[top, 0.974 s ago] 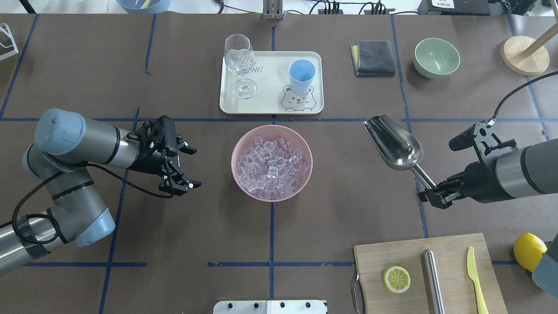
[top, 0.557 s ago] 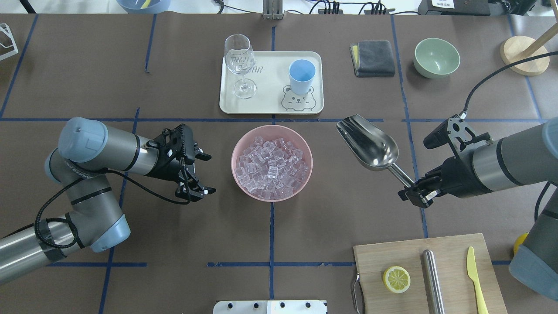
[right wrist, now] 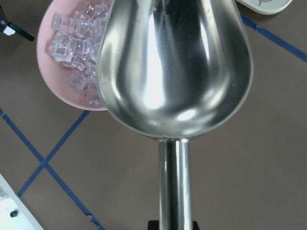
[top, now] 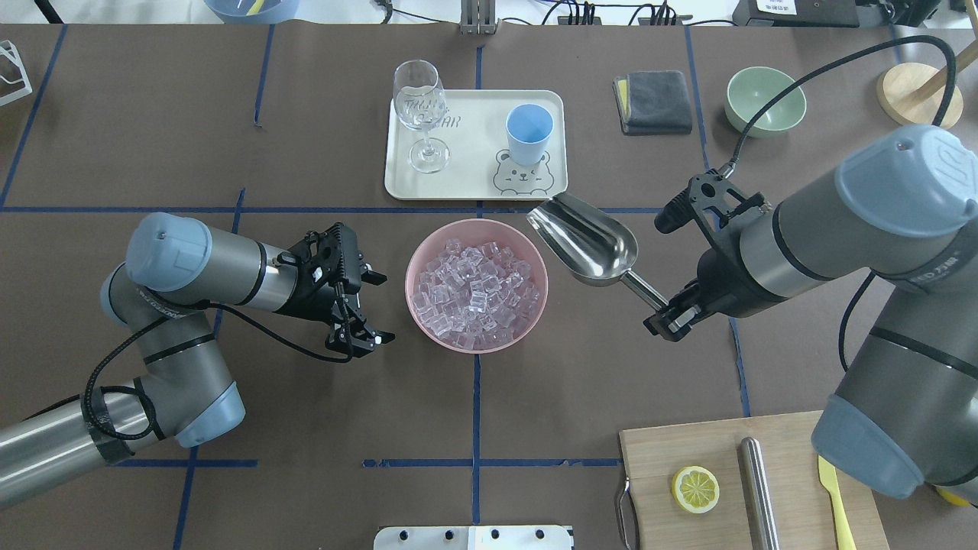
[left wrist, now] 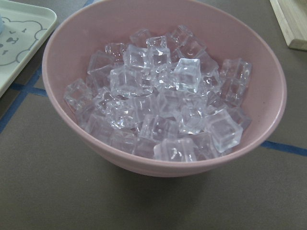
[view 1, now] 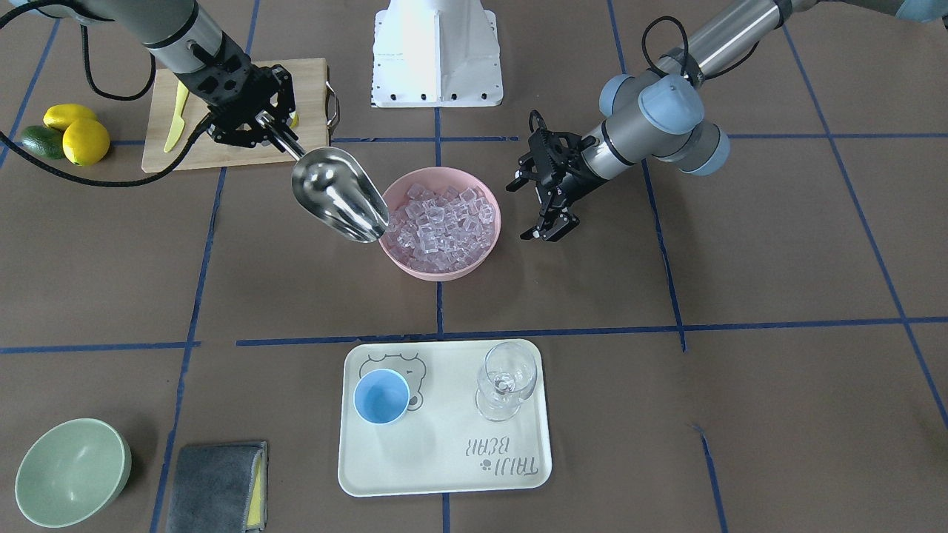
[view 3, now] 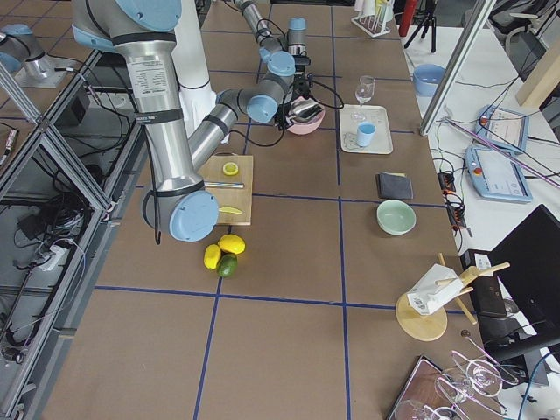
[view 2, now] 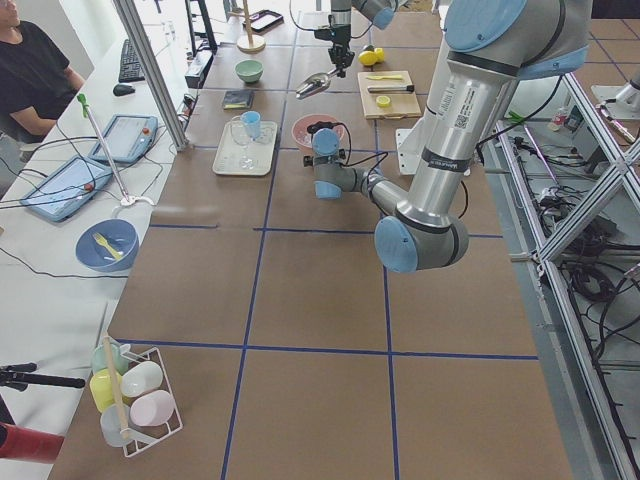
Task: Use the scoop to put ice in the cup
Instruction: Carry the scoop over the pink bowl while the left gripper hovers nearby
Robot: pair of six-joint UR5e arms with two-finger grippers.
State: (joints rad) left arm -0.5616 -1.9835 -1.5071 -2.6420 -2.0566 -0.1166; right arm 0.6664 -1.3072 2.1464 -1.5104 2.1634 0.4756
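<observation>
The ice [top: 476, 294] is heaped in a pink bowl [top: 416, 252] at the table's middle; it also shows in the left wrist view [left wrist: 163, 100] and the front view [view 1: 443, 222]. The light-blue cup [top: 529, 134] stands upright on a cream tray [top: 474, 187] beyond the bowl. My right gripper [top: 668, 319] is shut on the handle of the steel scoop [top: 588, 244]. The scoop is empty and held in the air, its mouth by the bowl's right rim [right wrist: 175, 62]. My left gripper [top: 380, 307] is open and empty, just left of the bowl.
A clear stemmed glass [top: 420, 114] stands on the tray's left. A cutting board [top: 764, 481] at front right holds a lemon half [top: 695, 489], a steel cylinder [top: 758, 489] and a yellow knife. A grey cloth [top: 653, 101] and a green bowl [top: 764, 99] lie at the back right.
My right arm has carried the scoop leftward to the bowl's right rim. My left gripper has moved right, closer to the bowl, still open.
</observation>
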